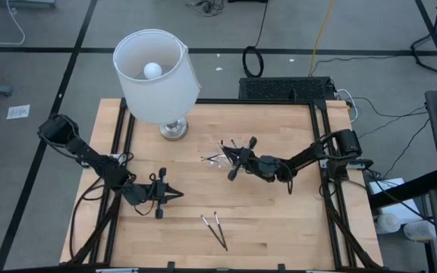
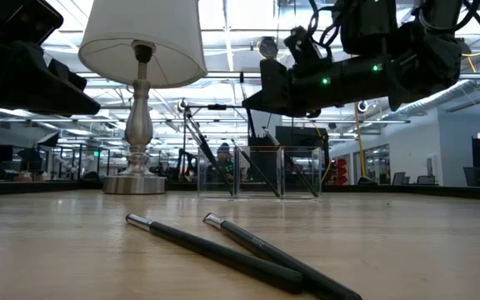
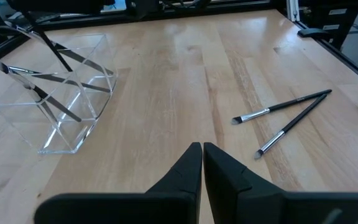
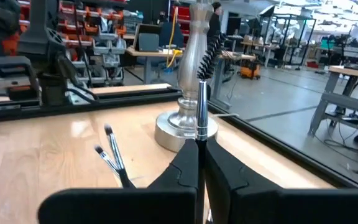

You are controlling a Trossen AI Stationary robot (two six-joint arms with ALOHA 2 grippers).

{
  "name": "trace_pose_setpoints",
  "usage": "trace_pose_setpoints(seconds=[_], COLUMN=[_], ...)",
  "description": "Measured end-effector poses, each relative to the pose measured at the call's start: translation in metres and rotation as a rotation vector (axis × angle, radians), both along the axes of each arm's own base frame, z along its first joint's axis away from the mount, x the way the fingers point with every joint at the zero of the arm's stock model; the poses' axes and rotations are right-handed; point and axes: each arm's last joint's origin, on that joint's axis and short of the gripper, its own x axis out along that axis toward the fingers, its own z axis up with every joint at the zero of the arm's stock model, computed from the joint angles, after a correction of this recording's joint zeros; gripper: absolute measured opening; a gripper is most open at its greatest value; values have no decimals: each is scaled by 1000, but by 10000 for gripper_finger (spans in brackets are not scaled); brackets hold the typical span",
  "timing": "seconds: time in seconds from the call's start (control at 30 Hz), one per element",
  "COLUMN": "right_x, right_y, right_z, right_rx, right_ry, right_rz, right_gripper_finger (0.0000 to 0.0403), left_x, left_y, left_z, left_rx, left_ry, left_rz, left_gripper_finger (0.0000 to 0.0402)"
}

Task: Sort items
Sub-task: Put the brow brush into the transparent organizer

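loose pair: two thin dark sticks (image 1: 215, 230) with silvery ends, lying flat on bare wood at lower centre of the high view; they meet at their dark ends and spread apart toward the silvery tips, a narrow V.
same pair, low view: front centre (image 2: 223, 250), silvery ends at the left, shafts running toward the lower right.
stowed sticks: several dark sticks (image 3: 55, 78) leaning tilted and crossed at the left of the left wrist view.
held stick: one stick with a dark bristly head (image 4: 202, 81), silvery shaft upright, centre of the right wrist view, pinched just below its silvery part.
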Motion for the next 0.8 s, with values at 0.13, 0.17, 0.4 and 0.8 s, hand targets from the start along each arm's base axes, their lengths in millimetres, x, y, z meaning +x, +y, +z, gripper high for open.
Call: trace_pose_setpoints(seconds=[0.13, 0.17, 0.4, 0.8], right_x=[0, 0, 0, -1], right_y=[0, 0, -4, -9], right_z=[-1, -1, -5, -13], right_rx=[2, 2, 7, 102], right_ry=[12, 14, 46, 70], right_rz=[-4, -4, -17, -60], right_gripper_finger=[0, 0, 0, 0], left_x=[0, 0, 0, 0], left_y=[0, 0, 0, 0], left_z=[0, 0, 0, 0], left_rx=[-7, -7, 4, 1], left_ry=[0, 0, -1, -1], left_rz=[2, 2, -1, 0], left_gripper_finger=[26, 26, 26, 26])
